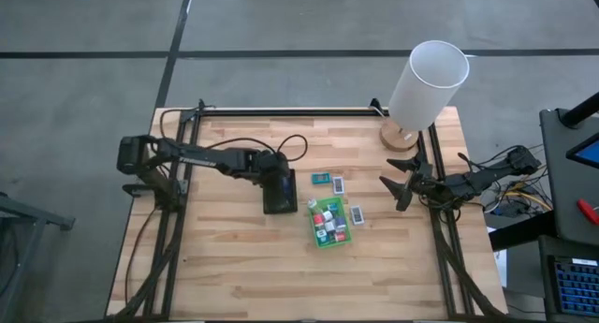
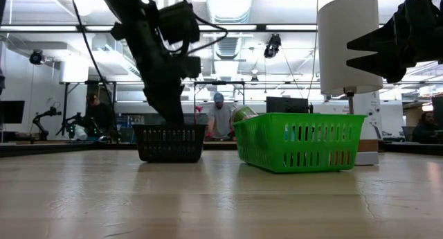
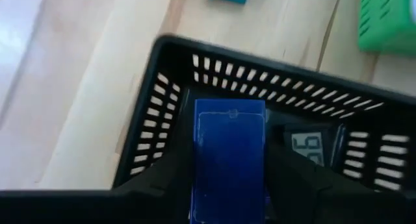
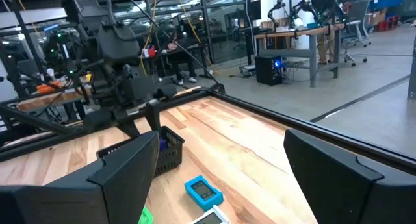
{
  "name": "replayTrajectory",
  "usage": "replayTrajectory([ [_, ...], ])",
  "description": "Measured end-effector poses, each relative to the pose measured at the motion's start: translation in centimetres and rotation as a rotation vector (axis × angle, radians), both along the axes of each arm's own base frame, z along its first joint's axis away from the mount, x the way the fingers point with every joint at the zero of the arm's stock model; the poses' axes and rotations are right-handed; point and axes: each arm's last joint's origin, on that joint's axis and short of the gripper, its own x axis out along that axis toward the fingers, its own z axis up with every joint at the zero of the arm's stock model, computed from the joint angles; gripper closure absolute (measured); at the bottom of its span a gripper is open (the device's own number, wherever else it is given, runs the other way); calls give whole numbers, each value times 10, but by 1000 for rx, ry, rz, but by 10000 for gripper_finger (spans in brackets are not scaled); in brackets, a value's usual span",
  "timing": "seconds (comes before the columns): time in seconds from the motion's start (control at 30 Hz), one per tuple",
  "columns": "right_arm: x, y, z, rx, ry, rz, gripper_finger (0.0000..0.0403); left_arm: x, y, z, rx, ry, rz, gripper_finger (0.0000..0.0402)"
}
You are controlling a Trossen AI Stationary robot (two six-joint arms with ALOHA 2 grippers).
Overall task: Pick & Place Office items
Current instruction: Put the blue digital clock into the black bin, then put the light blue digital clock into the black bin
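My left gripper [image 1: 279,184] [image 3: 229,185] hangs over the black ribbed tray [image 1: 279,203] [image 3: 162,87], shut on a dark blue flat packet [image 3: 229,152]. A small piece with printed digits [image 3: 312,145] lies inside that tray. The green tray [image 1: 328,224] [image 2: 301,140], to its right, holds several small coloured office items. A teal piece [image 1: 321,179] [image 4: 203,190] and two white pieces [image 1: 338,183] [image 1: 357,213] lie on the table around it. My right gripper [image 1: 398,190] [image 4: 224,165] waits open at the table's right side, above the table. My left gripper pinches the dark blue packet by its two long edges [image 3: 195,178] between its two fingers. The fingers slant down from above and lie along the packet. The packet's free end [image 3: 229,110] juts out past the fingertips over the inside of the black tray.
A lamp with a white cylindrical shade [image 1: 428,84] [image 2: 349,45] on a wooden base stands at the far right corner. The near third of the wooden table [image 1: 281,276] is bare. People and benches show in the room beyond the table.
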Motion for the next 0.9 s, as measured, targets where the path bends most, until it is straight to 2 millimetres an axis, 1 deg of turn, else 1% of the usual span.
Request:
replayTrajectory([
  [0.13,0,0,0,0,0,0,76,4,0,-13,-20,38,-22,231],
  [0.23,0,0,0,0,0,0,76,5,0,-19,-29,54,-24,231],
  [0.37,0,0,0,0,0,0,76,6,3,-21,-40,44,-1,230],
  [0.47,0,0,0,0,0,0,76,6,4,-18,-47,26,8,227],
  [0.57,0,0,0,0,0,-1,76,7,4,-16,-46,13,9,213],
  [0.77,0,0,0,0,0,0,76,6,5,-16,-49,13,12,172],
  [0.9,0,0,0,0,0,0,76,6,5,-16,-50,14,14,158],
])
